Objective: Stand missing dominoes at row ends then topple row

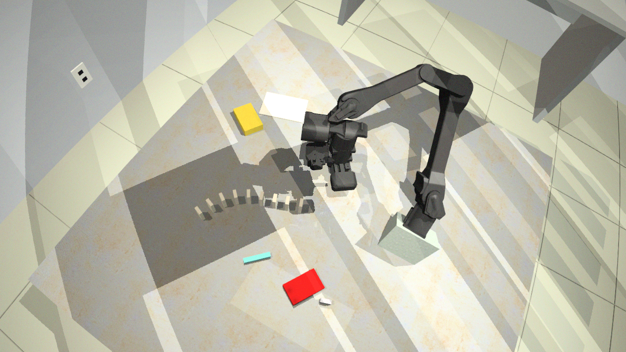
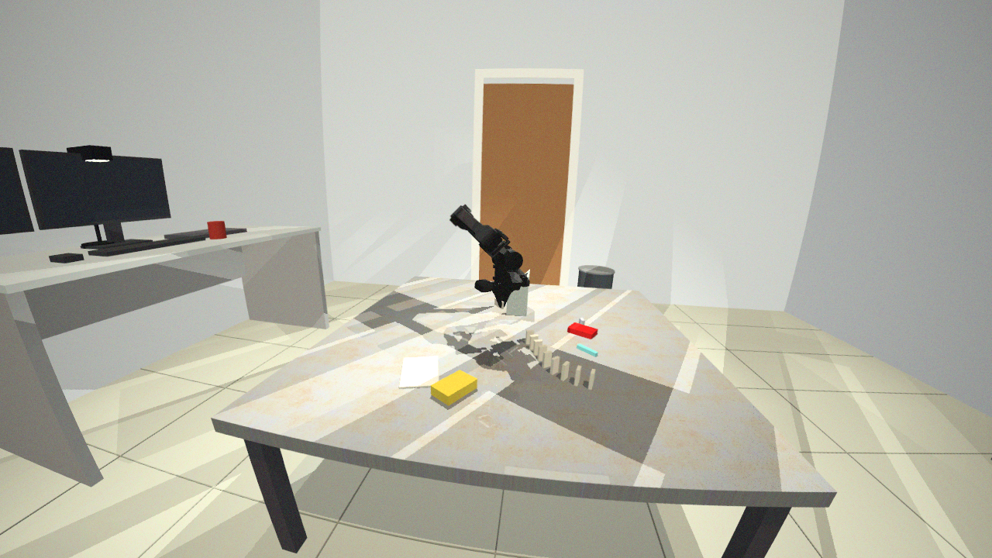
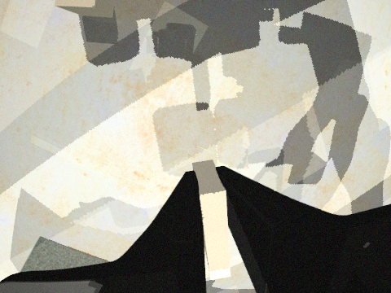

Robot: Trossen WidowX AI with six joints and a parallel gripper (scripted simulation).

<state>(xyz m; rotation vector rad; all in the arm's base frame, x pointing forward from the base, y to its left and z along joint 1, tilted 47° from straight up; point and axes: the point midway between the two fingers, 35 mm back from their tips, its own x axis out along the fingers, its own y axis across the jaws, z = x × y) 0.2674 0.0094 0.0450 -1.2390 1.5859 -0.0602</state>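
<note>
Carefully, you had a pale domino (image 3: pixel 214 232) clamped in the gripper (image 1: pixel 321 181) (image 2: pixel 501 305) (image 3: pixel 205 178), near the curved row of standing dominoes (image 1: pixel 248 193) (image 2: pixel 555 365). It likely needed a level, upright approach beyond the near end, matched spacing, then a slow release, fingers clear of neighbours.

Your arm rises from its base, bends at the elbow and reaches across to the wrist, which is turned downward. Your gripper (image 1: pixel 323 174) (image 2: pixel 501 305) (image 3: pixel 205 178) is over the table, its two black fingers nearly together (a narrow gap is between them), closed on a domino.
</note>
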